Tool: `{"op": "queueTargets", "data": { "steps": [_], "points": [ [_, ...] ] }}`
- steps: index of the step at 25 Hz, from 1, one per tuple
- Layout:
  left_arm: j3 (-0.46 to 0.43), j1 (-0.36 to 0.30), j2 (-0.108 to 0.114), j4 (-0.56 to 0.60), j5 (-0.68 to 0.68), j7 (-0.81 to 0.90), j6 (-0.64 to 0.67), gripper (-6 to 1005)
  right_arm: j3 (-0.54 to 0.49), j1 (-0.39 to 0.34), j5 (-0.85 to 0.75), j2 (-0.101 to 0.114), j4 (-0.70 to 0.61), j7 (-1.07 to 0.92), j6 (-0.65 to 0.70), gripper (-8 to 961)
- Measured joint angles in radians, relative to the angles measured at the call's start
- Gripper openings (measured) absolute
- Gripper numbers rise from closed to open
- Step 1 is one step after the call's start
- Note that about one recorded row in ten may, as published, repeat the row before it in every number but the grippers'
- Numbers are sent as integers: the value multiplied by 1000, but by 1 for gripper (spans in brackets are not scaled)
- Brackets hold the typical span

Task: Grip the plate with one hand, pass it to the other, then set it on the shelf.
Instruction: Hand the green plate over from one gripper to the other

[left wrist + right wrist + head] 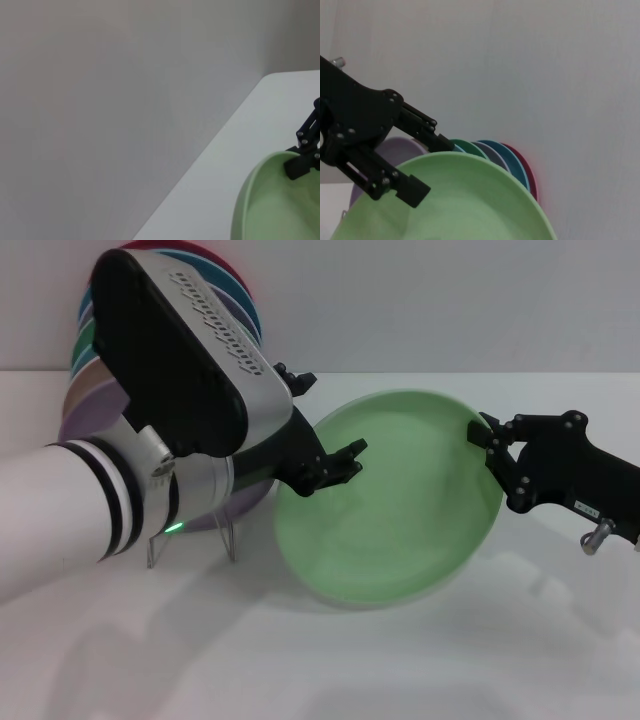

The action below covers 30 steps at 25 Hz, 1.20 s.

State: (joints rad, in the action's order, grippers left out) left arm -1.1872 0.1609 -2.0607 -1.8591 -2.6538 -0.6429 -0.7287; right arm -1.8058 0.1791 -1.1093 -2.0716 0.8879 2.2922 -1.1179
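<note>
The pale mint-green plate (400,500) (280,205) (460,200) hangs tilted above the table between my two arms. My right gripper (487,436) (301,169), the slim black one, is shut on the plate's right rim. My left gripper (325,468) (422,167), the black claw on the bulky silver arm, sits over the plate's left rim and partly over its inner face. The clear shelf (190,532) stands behind and below my left arm, mostly hidden by it.
Several coloured plates (88,345) (495,152), among them lavender, dark green, blue and red ones, stand upright in the shelf at the back left. A plain wall rises close behind the table. White table surface (420,670) lies open in front.
</note>
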Motion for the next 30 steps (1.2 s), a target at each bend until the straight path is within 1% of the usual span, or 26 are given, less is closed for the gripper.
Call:
{"op": "queueTargets", "data": {
  "steps": [5,10,17,24,29,30],
  "points": [
    [6,17,-1,31,2,-3,5,746,-1,5,-4,0,-4,-1,-8,50],
    [3,22,2,30,1,-14,4,744,-7,4,-4,-1,-4,-2,-21,52],
    [7,17,1,25,-1,-46,1,500,-9,1,0,-3,-7,-2,-31,55],
    [20,15,0,24,1,-85,30,290,-10,-6,4,-5,-33,21,-82,58],
    [31,14,0,23,3,-96,51,102,-17,-6,43,-7,-80,20,-132,60],
    [32,13,0,22,5,-98,56,97,-20,-6,56,-7,-91,20,-142,60]
  ]
}}
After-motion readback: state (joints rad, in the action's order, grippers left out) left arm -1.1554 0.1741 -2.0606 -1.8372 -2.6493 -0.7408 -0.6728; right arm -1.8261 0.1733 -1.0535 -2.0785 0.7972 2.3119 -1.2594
